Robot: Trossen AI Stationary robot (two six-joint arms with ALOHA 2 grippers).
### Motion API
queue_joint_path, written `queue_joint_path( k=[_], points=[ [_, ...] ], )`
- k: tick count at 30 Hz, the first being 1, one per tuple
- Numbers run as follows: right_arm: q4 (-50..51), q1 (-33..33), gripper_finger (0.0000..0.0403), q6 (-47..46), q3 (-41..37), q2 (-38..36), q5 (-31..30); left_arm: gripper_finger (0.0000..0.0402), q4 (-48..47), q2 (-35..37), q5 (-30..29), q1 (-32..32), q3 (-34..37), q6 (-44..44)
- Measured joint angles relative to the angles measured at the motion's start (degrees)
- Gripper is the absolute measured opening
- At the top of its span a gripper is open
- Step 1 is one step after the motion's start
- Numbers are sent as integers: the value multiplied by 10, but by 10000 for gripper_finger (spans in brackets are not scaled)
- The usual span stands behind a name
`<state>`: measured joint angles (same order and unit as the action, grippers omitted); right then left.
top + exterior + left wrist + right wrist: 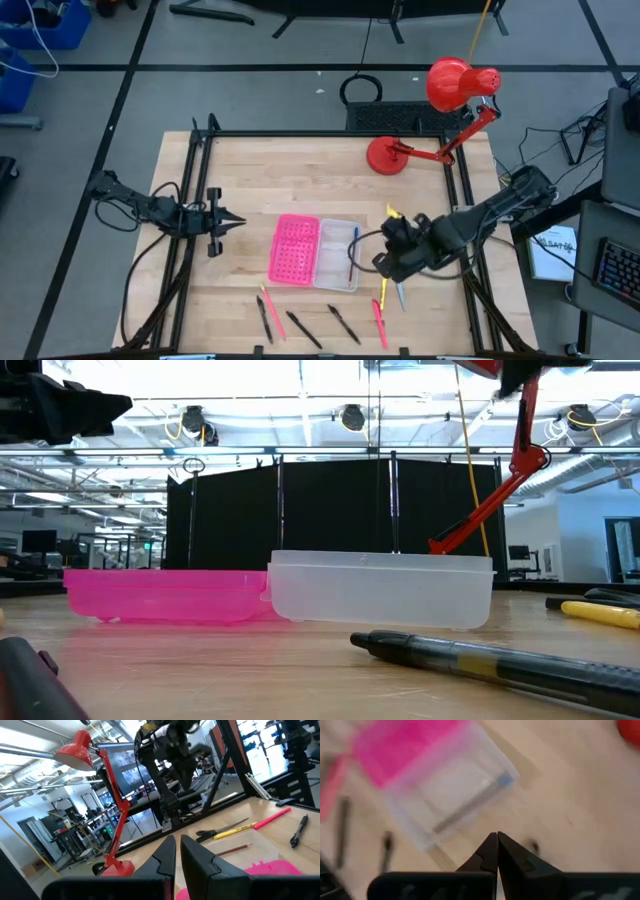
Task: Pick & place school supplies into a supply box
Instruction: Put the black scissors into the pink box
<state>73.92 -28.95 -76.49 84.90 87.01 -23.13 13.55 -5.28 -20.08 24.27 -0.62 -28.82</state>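
Right gripper (388, 262): fingers (491, 851) closed tip to tip, holding nothing, positioned above the table (300, 180) just beside the clear half of the box (337, 255). One blue-capped pen (353, 253) lies inside the clear half; the pink lid (294, 248) lies flat on the far side of it from the fingers. A yellow pencil (383, 292), a pink pen (379, 324) and scissors (400, 295) lie beneath and just past this gripper. Three black pens (303, 330) and another pink one (269, 304) lie near the front edge.

Left gripper (236, 222): fingers (165, 857) nearly closed, empty, near the lid's other side.
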Motion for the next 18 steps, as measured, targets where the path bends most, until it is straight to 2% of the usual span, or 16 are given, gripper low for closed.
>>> queue_joint_path(
  k=[4, 6, 9, 12, 18],
  points=[
    [107, -4, 0, -154, -6, 21, 21, 35, 0, 0, 0, 0, 0, 0],
    [130, -1, 3, -191, -20, 23, 25, 35, 0, 0, 0, 0, 0, 1],
    [122, 9, 25, -196, -54, 24, 56, 35, 0, 0, 0, 0, 0, 5],
    [96, 17, 64, -186, -94, 24, 82, 35, 0, 0, 0, 0, 0, 8],
    [11, 46, 145, -183, -185, 24, 81, 35, 0, 0, 0, 0, 0, 11]
  ],
)
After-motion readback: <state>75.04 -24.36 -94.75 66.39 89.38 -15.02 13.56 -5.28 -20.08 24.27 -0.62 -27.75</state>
